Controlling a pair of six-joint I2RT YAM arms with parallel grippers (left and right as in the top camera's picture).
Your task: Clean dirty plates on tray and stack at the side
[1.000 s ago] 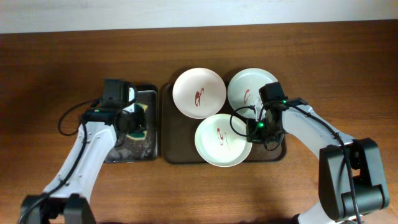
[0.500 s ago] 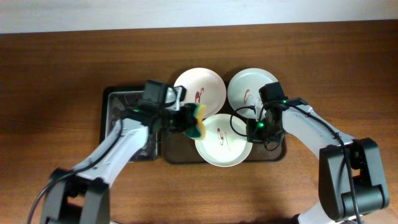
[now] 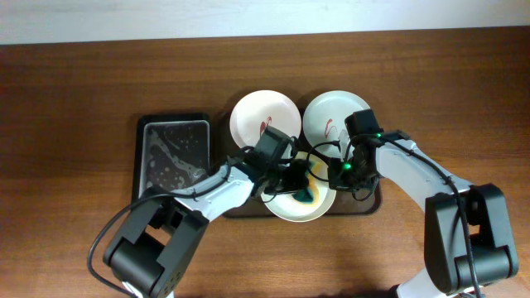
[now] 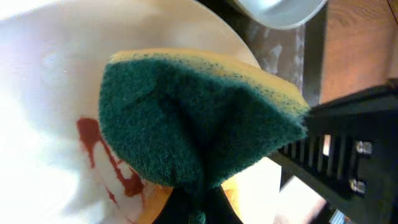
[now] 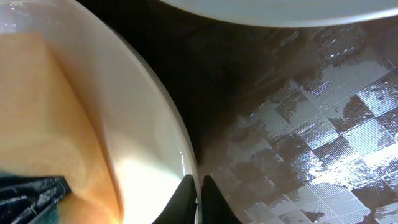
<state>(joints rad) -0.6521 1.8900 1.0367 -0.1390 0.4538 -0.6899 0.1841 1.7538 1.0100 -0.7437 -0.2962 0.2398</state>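
Slowly is best: the front plate (image 3: 290,213) needs the sponge (image 4: 193,124) pressed flat, yellow side down, and rubbed over all of the red squiggle (image 4: 106,158). It is white, round and shallow, at the front of the brown tray (image 3: 236,205). The left gripper (image 3: 298,184) squeezes the sponge over it. The right gripper (image 3: 338,175) pinches its right rim and should hold tight so it cannot slide.
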